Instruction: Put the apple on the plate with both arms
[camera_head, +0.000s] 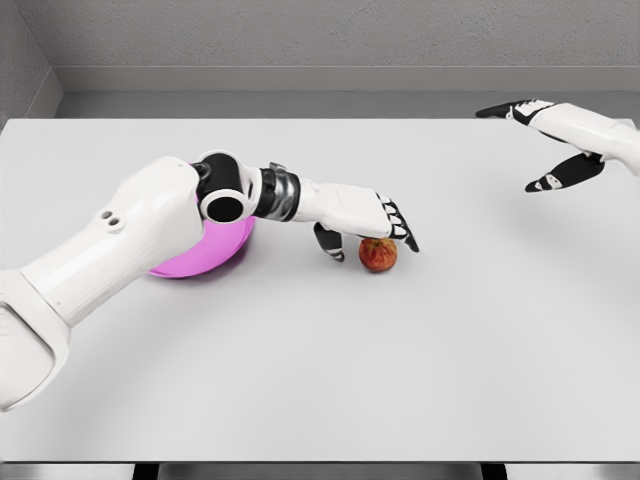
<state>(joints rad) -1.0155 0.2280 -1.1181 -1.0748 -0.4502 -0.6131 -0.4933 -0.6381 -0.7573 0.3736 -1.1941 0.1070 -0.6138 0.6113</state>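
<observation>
Worktop (330, 380): pale grey, flat, carrying all items in view.
Apple (378, 254): red with yellowish patches, resting on the worktop directly under the fingers of the left hand, just beside the thumb. It is not on the plate.
Left hand (375, 222): arm enters from the lower left and reaches across to the middle of the worktop. Fingers (402, 225) extended over the top of the apple, thumb angled down on the apple's near-left side. Fingers spread in a loose cup; whether they touch the apple cannot be told, and no closed grip is visible.
Plate (205, 255): magenta, on the worktop behind the left wrist and elbow, largely hidden by the forearm. The exposed part shows nothing in it; the rest cannot be checked.
Right hand (545, 135): at the far right, raised above the worktop, well apart from the apple. Fingers stretched wide, thumb splayed downward, holding nothing.
</observation>
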